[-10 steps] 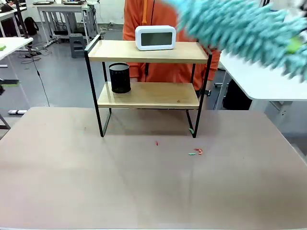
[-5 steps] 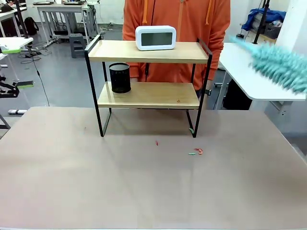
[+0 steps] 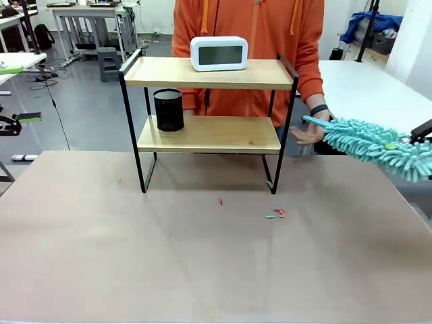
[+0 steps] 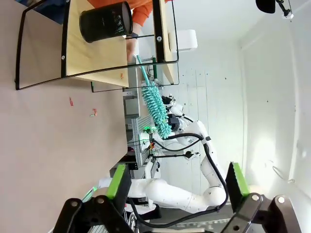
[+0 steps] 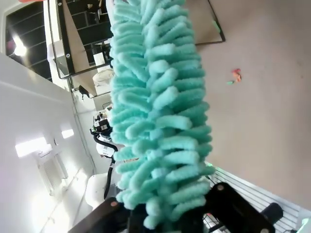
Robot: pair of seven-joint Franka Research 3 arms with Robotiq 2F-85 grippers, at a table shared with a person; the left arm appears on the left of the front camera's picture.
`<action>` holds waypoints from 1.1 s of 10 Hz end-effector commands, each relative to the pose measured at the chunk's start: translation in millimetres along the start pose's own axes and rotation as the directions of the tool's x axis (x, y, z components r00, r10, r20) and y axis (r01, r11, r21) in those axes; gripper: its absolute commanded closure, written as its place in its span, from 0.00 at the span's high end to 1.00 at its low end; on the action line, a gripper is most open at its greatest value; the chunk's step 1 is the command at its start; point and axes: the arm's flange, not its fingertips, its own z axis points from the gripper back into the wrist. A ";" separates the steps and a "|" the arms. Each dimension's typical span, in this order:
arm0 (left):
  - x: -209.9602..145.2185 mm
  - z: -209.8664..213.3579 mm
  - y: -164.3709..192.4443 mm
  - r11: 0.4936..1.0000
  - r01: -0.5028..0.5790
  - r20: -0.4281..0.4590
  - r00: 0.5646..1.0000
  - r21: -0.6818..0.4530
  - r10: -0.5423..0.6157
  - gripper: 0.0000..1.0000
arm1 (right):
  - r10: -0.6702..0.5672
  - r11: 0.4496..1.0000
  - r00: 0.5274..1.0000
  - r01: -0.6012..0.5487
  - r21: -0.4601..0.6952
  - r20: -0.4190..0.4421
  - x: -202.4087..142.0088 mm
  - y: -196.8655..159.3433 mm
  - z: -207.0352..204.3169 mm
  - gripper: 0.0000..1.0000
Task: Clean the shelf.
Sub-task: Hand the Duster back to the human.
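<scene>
Shelf (image 3: pixel 209 108) at table (image 3: pixel 135 256) far middle; clock (image 3: pixel 219 53) on top board, centre; mesh cup (image 3: pixel 169 109) on lower board, left end; person (image 3: pixel 250 27) behind shelf, hand (image 3: pixel 307 133) right of shelf; duster (image 3: pixel 378 145) right of hand, above table right edge; scraps (image 3: pixel 275 214) on table before shelf's right front leg.

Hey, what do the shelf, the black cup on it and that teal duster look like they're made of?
Shelf: boards look like pale wood or wood-look laminate, matte with faint grain; frame is thin black metal, judging by its slim bars.
Cup: seems black metal mesh, from its fine perforated texture.
Duster: soft teal chenille fingers, likely microfibre, fluffy and matte.
</scene>
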 end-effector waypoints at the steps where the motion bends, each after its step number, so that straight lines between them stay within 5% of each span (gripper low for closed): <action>1: -0.7 2.9 -1.0 1.000 0.003 -0.015 1.000 -0.004 -0.003 1.00 | 0.027 0.999 1.000 -0.027 0.022 0.001 -3.6 0.3 10.0 0.00; 9: -0.7 2.9 -1.0 1.000 0.003 -0.015 1.000 -0.004 -0.003 1.00 | 0.027 0.999 1.000 -0.027 0.022 0.001 -3.6 0.3 10.0 0.00; 10: -0.7 2.9 -1.0 1.000 0.003 -0.015 1.000 -0.004 -0.003 1.00 | 0.000 1.000 1.000 0.000 0.015 0.005 -2.6 -2.3 9.6 0.51; 11: -0.7 2.9 -1.0 1.000 0.003 -0.015 1.000 -0.004 -0.003 1.00 | 0.007 1.000 1.000 -0.007 0.006 -0.005 -2.6 -2.2 8.7 0.73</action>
